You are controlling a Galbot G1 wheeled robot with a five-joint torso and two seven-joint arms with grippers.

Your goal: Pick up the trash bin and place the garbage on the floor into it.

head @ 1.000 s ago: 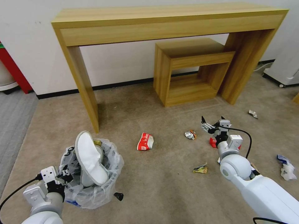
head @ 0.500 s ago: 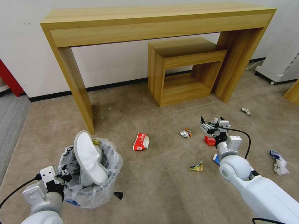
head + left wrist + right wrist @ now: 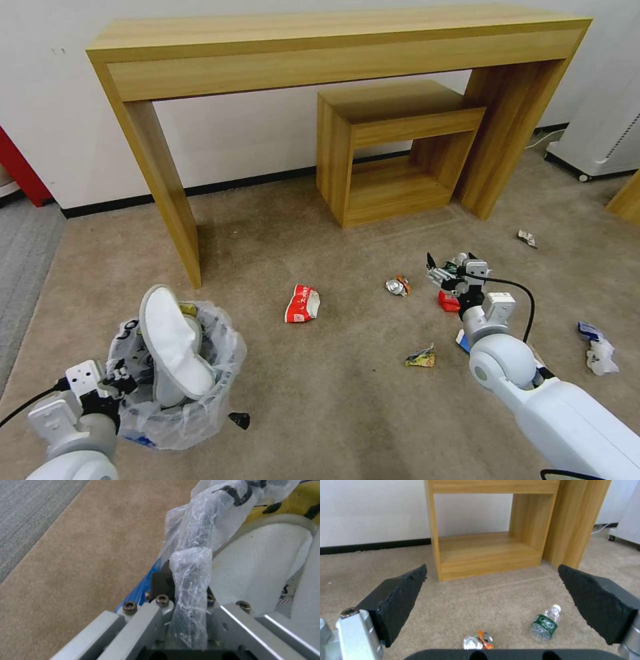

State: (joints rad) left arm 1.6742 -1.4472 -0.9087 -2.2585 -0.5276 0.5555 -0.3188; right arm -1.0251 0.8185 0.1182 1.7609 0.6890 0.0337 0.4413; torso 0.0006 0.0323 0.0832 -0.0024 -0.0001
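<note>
My left hand (image 3: pixel 117 387) grips the crinkled white bag-lined trash bin (image 3: pixel 175 380) at seven o'clock, while my released right hand (image 3: pixel 448 267) hovers to the right of the crushed silver can (image 3: pixel 398 286), at its three o'clock.

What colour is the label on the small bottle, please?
Dark green, on the small bottle, clearest in the right wrist view.

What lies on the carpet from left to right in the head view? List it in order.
Left gripper → trash bin → red carton → crushed can → yellow wrapper → right gripper → small wrapper → white-blue packets.
</note>
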